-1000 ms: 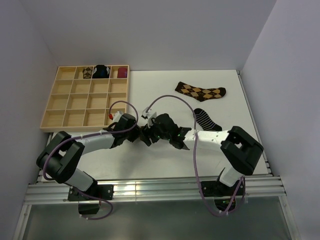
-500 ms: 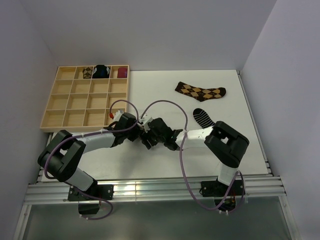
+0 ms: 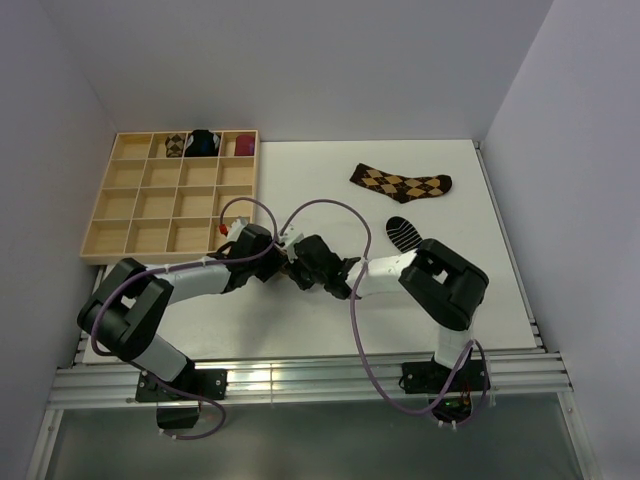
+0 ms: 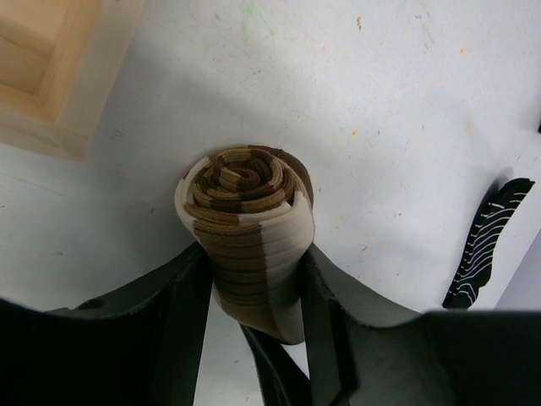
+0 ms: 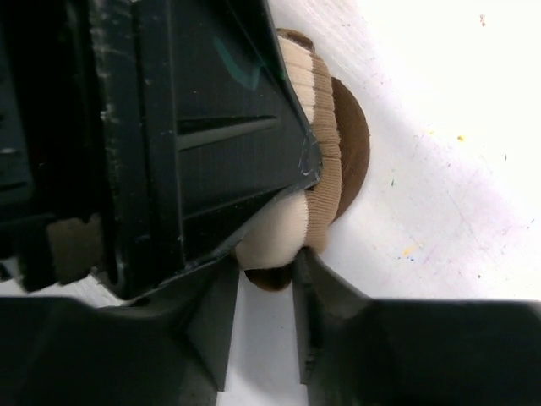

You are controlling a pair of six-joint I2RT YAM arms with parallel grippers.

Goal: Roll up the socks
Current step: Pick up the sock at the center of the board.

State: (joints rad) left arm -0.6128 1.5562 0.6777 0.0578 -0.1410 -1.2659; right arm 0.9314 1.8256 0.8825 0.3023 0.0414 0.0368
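Striped sock [image 4: 249, 228]: rolled tight at mid-desk [image 3: 320, 190], clamped between the half-open jaws of the left gripper [image 4: 254, 254]. Right gripper [image 5: 266, 271]: brought in alongside within the last second, jaws narrowed onto the roll's end. Roll judged nearly finished; argyle sock [image 3: 400, 183] and black sock [image 3: 403, 233] left flat.

I checked both arms against the aluminium mounting rail [image 3: 300, 378]. At the rail, each arm stood on a black base plate [image 3: 180, 385]. Beyond the rail, the left arm [image 3: 190, 280] and the right arm [image 3: 445, 290] showed bulky black joint housings linked by white tube sections. A purple cable [image 3: 352, 325] ran from the rail's right end along the right arm. A second purple cable [image 3: 245, 202] followed the left arm, and a small red connector [image 3: 219, 229] sat at its end farthest from the rail. The left gripper [image 4: 254, 279] and the right gripper [image 5: 266, 271] carried matte black fingers [image 4: 182, 313]. One scuffed black panel bore a faint teal mark [image 5: 237, 63].
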